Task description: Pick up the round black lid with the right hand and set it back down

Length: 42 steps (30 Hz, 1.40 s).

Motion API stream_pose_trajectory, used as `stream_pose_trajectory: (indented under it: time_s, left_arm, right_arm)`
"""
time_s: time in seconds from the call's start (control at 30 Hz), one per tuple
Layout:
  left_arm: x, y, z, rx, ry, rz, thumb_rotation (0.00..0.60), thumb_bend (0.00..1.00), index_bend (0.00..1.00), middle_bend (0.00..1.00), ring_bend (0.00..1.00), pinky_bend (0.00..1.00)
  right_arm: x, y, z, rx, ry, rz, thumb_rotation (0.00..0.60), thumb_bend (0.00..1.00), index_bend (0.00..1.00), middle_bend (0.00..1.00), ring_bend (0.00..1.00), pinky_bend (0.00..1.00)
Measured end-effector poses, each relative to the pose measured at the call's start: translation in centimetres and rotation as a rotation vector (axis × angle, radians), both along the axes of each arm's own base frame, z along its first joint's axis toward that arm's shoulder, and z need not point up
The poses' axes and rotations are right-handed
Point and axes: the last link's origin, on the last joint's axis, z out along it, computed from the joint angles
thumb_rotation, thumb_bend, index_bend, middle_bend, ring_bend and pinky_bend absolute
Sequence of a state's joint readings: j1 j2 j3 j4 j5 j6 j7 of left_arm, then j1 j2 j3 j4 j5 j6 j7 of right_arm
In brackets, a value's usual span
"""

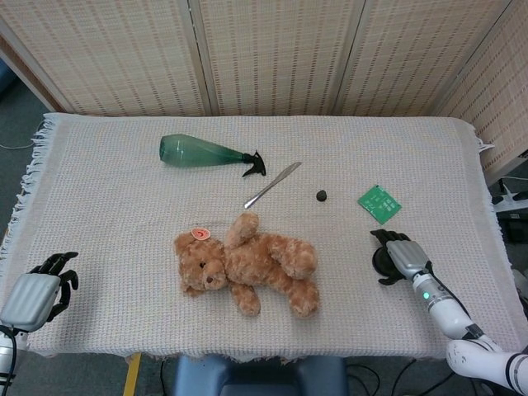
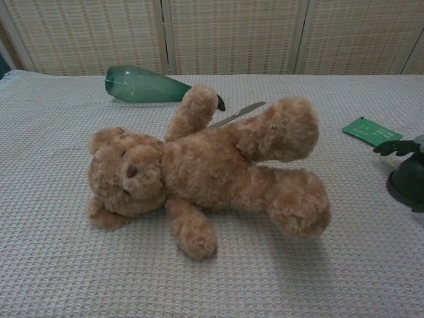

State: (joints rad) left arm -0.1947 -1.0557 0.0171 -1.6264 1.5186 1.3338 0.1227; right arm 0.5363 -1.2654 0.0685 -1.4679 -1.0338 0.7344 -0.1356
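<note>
The round black lid (image 1: 381, 261) lies on the cloth at the right front, also seen at the right edge of the chest view (image 2: 407, 186). My right hand (image 1: 403, 256) is right over its right side, with dark fingers (image 1: 379, 236) reaching past its far rim and the thumb at its near side. In the chest view the fingertips (image 2: 391, 147) hover just above the lid, which still rests on the cloth. My left hand (image 1: 38, 292) rests at the front left edge, holding nothing, its fingers loosely bent.
A brown teddy bear (image 1: 250, 267) lies mid-front, left of the lid. Behind it are a green spray bottle (image 1: 206, 153), a knife (image 1: 271, 185), a small dark knob (image 1: 321, 195) and a green packet (image 1: 379, 203). The table edge (image 1: 487, 247) runs close on the right.
</note>
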Motion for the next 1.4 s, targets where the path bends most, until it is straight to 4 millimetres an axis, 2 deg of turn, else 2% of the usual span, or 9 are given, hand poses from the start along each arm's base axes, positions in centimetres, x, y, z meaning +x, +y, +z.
stream_pose_trajectory:
  time_s: [0.2,0.53,0.7,0.83,1.1,1.23,1.4]
  left_arm:
    - [0.0,0.0,0.1,0.003,-0.003,0.002,0.6,0.76,0.57,0.17,0.17,0.43]
    - [0.0,0.1,0.1,0.004,-0.002,0.003,0.6,0.77,0.57,0.17,0.17,0.43]
    - [0.0,0.0,0.1,0.004,-0.002,0.001,0.6,0.76,0.57,0.17,0.18,0.43]
    - [0.0,0.0,0.1,0.005,-0.003,0.0,0.6,0.76,0.57,0.17,0.18,0.43]
    - [0.0,0.0,0.1,0.004,-0.002,-0.001,0.6,0.77,0.57,0.17,0.18,0.43]
    - [0.0,0.0,0.1,0.004,0.0,-0.001,0.6,0.76,0.57,0.17,0.18,0.43]
    - [0.0,0.0,0.0,0.0,0.005,0.0,0.6,0.76,0.57,0.17,0.18,0.43]
  right_arm:
    - [-0.1,-0.1,-0.4,-0.01,0.016,0.007,0.6,0.07,0.09,0.16,0.17,0.22]
    - [-0.4,-0.1,-0.1,-0.054,0.063,0.02,0.6,0.07,0.3,0.33,0.38,0.59]
    - [-0.6,-0.1,-0.1,-0.082,0.1,0.031,0.6,0.07,0.44,0.42,0.5,0.71]
    - [-0.9,0.0,-0.1,-0.099,0.133,0.034,0.6,0.09,0.49,0.45,0.53,0.74]
    - [-0.7,0.2,0.4,-0.161,0.132,0.061,0.6,0.09,0.5,0.46,0.53,0.75]
    - [0.3,0.4,0.8,-0.233,0.083,0.145,0.6,0.09,0.51,0.47,0.54,0.75]
    - [2.7,1.1,2.2,-0.4,-0.069,0.372,0.6,0.09,0.52,0.47,0.54,0.75]
